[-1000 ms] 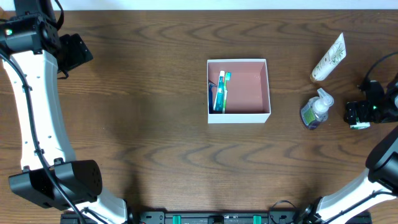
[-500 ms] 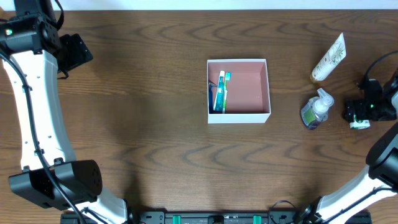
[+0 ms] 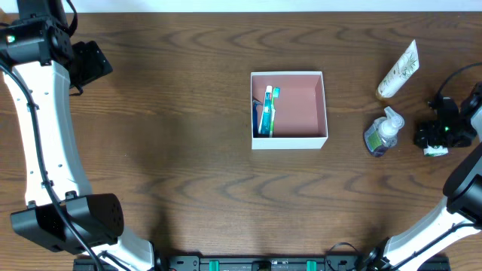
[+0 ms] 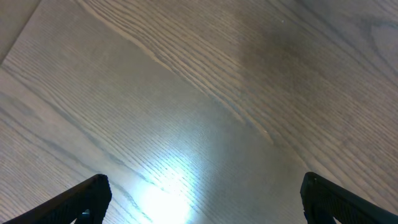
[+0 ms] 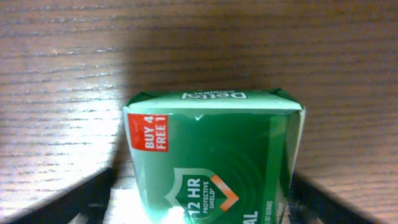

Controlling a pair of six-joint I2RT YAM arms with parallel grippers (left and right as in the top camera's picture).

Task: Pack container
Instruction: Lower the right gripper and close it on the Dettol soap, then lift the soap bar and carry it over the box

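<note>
The container (image 3: 288,140), a white-walled square box with a pink inside, stands at the table's middle and holds a blue-green toothbrush pack (image 3: 266,111) along its left wall. My right gripper (image 3: 431,140) is at the far right. In the right wrist view its fingers (image 5: 205,202) stand on either side of a green soap box (image 5: 211,143) on the table, with a gap showing on the left side. My left gripper (image 3: 94,62) is at the far left, open and empty over bare wood (image 4: 202,199).
A clear pump bottle (image 3: 382,134) stands just left of my right gripper. A cream tube (image 3: 398,70) stands behind it at the back right.
My right gripper has shifted slightly to the left, toward the pump bottle. The left arm and the container have not moved.
</note>
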